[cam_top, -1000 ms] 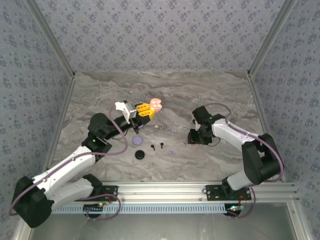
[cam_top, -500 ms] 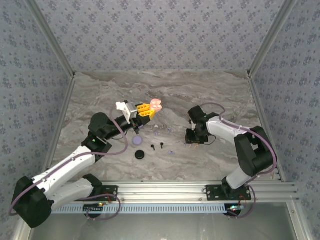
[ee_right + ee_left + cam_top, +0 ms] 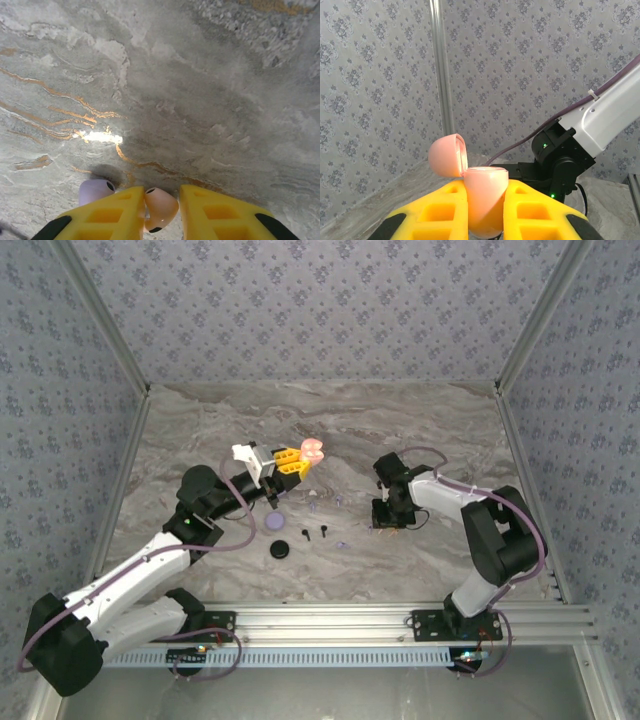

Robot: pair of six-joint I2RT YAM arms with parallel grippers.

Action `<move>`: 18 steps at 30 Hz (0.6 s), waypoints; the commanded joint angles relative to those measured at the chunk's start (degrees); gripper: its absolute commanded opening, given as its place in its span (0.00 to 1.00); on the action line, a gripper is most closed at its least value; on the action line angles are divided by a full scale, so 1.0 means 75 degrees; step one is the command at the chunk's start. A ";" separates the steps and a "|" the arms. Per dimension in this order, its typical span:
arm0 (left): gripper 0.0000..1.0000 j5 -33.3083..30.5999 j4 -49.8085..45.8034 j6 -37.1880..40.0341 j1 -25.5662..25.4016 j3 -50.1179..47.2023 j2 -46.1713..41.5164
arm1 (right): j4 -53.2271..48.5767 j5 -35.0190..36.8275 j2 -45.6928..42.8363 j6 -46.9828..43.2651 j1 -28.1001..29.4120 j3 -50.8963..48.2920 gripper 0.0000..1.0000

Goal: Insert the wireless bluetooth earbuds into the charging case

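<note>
Left gripper [image 3: 487, 186]: yellow jaws pressed onto the lower body of the pink charging case [image 3: 485, 197]. The case is held off the table, mouth up, with its lid [image 3: 446, 155] swung open to the left. The inside of the case cannot be seen from here.

On the near side of the case, toward the arm bases, a lilac disc [image 3: 275, 523] and a black disc [image 3: 280, 549] lie on the table [image 3: 200, 75]. Just right of them are two black earbuds [image 3: 305, 534] and a loose lilac earbud [image 3: 343, 543]. None of these touch the case.

Right of the case and well apart from it, the right gripper [image 3: 162, 195] is down at the table. Its jaws stand narrow either side of a pale pink earbud [image 3: 161, 209]. The bud touches one finger, but whether the other pad has met it cannot be told. A second lilac earbud [image 3: 95, 191] lies just outside that same finger, apart from the pink one.

Handling, as a judgement: the bud looks tiny, light, hard and glossy, with a rounded head, so it is likely to roll or pop out under a skewed pinch. It is best taken square across the bulb, leaving the stem free to go into the case. The case shell looks light and stiff. Its open hinge is the weak point.
</note>
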 commanded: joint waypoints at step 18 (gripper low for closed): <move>0.00 -0.0091 0.0207 -0.0215 -0.0069 0.0172 0.0055 | -0.0072 0.0746 -0.0894 -0.0504 0.0128 0.0034 0.21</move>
